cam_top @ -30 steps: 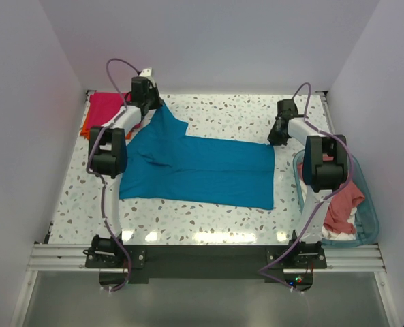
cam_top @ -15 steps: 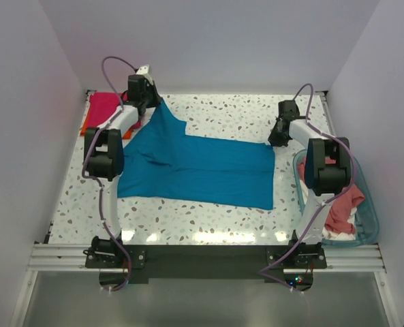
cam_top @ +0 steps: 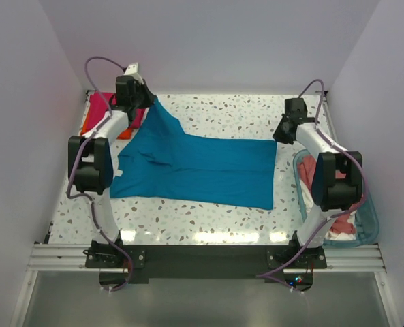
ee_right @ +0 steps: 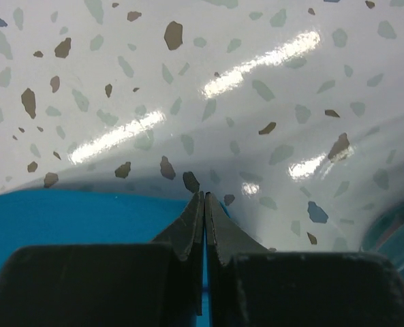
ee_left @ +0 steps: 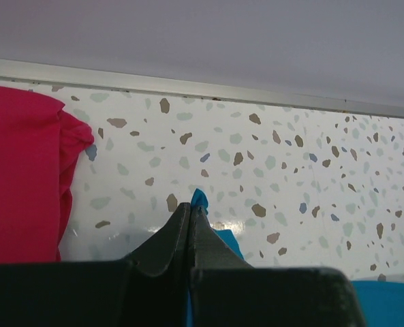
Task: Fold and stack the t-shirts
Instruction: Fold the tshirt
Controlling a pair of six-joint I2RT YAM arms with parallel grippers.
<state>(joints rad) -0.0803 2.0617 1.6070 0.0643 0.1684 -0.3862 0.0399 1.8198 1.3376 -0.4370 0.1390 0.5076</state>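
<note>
The teal blue t-shirt [cam_top: 202, 167] lies spread across the table. My left gripper [cam_top: 149, 102] is shut on its far left corner, lifted; a teal tip [ee_left: 200, 199] pokes out between the fingers. My right gripper [cam_top: 278, 136] is shut on its far right corner; teal cloth [ee_right: 65, 218] shows beside the fingers. The magenta pink t-shirt [cam_top: 105, 107] lies folded at the far left, also in the left wrist view [ee_left: 21, 177], on top of the orange t-shirt [cam_top: 86, 127]. The salmon pink t-shirt [cam_top: 339, 208] sits crumpled in the basket.
A clear blue-tinted plastic basket [cam_top: 366, 228] stands at the right edge of the table. The speckled tabletop [cam_top: 222, 112] ends at a metal rail [ee_left: 256, 92] along the back wall. White walls close in on both sides.
Both grippers have moved outward and back, left arm leftward, right arm rightward, drawing the teal shirt's far edge tighter. The shirt's left side has shifted left.
</note>
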